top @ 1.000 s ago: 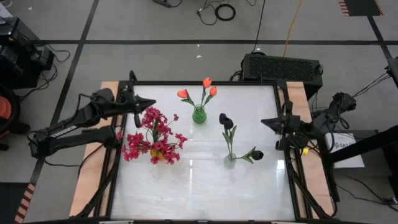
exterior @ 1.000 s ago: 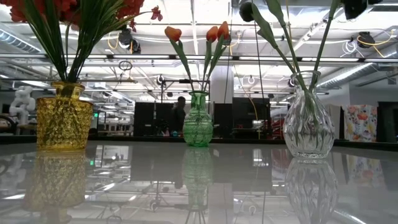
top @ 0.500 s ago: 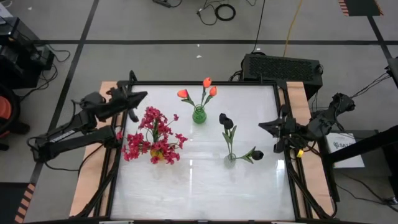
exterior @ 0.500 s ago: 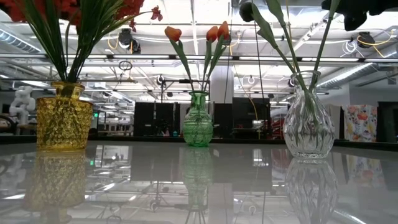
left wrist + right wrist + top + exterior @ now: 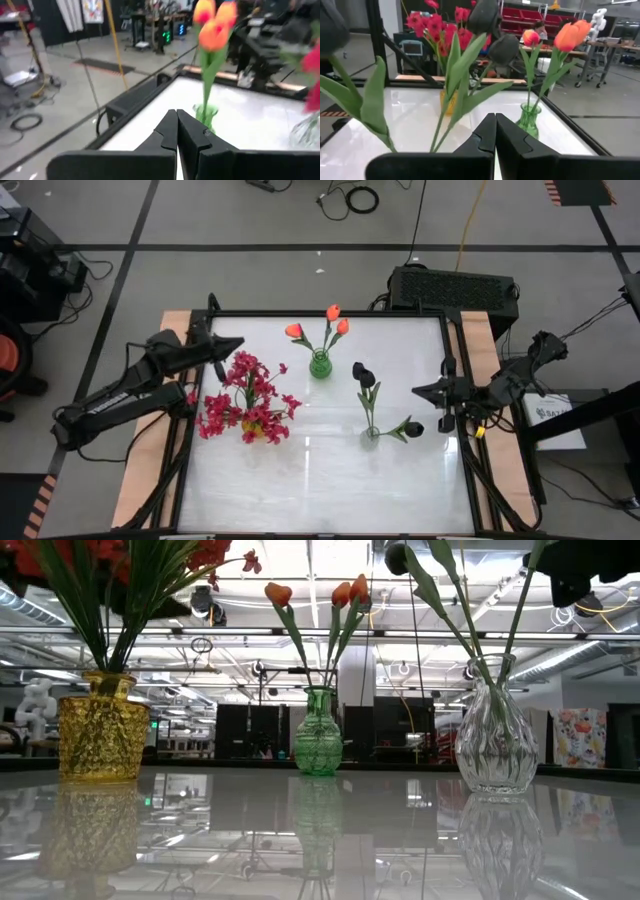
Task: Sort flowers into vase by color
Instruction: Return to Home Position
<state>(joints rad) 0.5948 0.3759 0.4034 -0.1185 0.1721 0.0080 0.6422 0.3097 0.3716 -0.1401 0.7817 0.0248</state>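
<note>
The white counter (image 5: 320,480) carries three filled vases, and none of them has moved over the last second; only the arms have shifted. The left arm (image 5: 120,390) lies along the counter's left edge, and its left tool (image 5: 236,343) sits just off the far side of the crimson sprays, almost where it was. The right tool (image 5: 418,390) has slid a little along the right rim toward the near side. Both tools are clenched on nothing, with the fingers pressed tip to tip in each wrist view. The arms are not pulling back but coming lower. The crimson sprays (image 5: 245,400), the biggest mass, stand in the yellow vase (image 5: 98,730) at the left. The black blooms (image 5: 362,372) rise from the clear vase (image 5: 497,735) at the right, and one head droops low toward the right rim. The orange tulips (image 5: 333,312) stand in the small green vase (image 5: 320,365), far and central. The low view cuts off the crimson heads and most of the black ones at its top edge, and from above the clear vase is barely distinguishable from the glossy counter. The left wrist view is soft, so the crimson flowers show only as a smear at its border.
</note>
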